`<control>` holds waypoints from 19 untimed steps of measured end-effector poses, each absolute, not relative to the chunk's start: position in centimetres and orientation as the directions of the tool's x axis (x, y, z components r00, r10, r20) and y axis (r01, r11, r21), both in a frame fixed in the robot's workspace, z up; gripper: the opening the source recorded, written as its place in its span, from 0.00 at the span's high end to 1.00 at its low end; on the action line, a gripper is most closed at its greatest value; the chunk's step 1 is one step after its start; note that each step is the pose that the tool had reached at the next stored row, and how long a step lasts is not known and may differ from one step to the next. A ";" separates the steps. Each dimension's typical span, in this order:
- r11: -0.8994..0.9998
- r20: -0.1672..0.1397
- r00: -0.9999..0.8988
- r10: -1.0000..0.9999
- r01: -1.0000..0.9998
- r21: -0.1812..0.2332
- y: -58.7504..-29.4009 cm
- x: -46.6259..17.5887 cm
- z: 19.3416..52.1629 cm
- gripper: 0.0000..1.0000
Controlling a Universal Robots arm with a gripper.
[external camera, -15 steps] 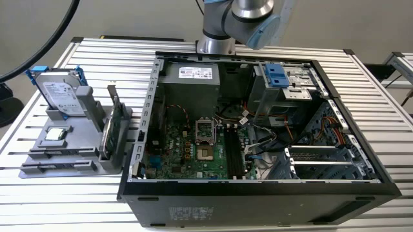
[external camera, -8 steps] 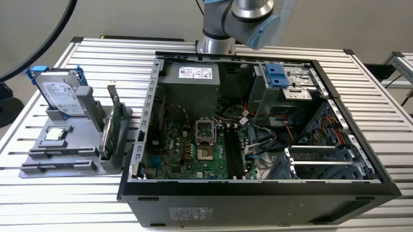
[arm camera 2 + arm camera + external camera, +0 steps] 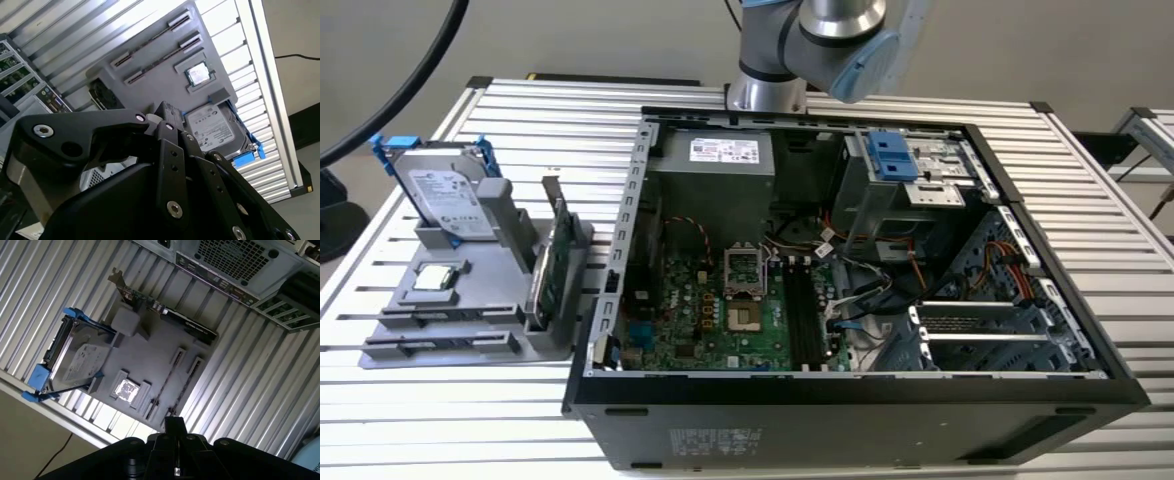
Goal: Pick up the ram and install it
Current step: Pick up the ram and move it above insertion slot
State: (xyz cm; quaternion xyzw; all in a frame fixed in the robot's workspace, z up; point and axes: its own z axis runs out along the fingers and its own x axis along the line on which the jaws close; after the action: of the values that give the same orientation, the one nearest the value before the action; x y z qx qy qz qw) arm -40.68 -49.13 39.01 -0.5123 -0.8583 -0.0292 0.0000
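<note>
First wrist view shows the slim dark ram [image 3: 165,384] in a grey holder [image 3: 150,347] on the ribbed bench [image 3: 240,355]. The black tool [image 3: 175,421] is narrow and empty.

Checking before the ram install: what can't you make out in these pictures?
Ram: edge-on in the gray holder, second wrist view; chips too small.
Motherboard memory slots: exterior view, too dark to tell if filled.
Robot arm: cut off by exterior view's top edge.
</note>
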 end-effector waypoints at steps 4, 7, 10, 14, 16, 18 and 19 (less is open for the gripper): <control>0.451 0.030 -0.453 0.891 0.891 0.050 -49.1 -40.7 39.0 1.00; 0.437 0.030 -0.439 0.898 0.898 0.050 -49.1 -40.7 39.0 1.00; 0.423 0.030 -0.425 0.905 0.905 0.050 -49.1 -40.7 39.0 1.00; 0.407 0.030 -0.409 0.912 0.912 0.050 -49.1 -40.7 39.0 1.00; 0.400 0.030 -0.401 0.915 0.915 0.050 -49.1 -40.7 39.0 1.00; 0.392 0.030 -0.394 0.919 0.918 0.050 -49.1 -40.7 39.0 1.00; 0.389 0.030 -0.391 0.920 0.920 0.050 -49.1 -40.7 39.0 1.00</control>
State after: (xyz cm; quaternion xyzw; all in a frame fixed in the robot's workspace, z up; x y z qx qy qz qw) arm -40.68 -49.13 39.01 -0.5518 -0.8335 -0.0292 -0.0014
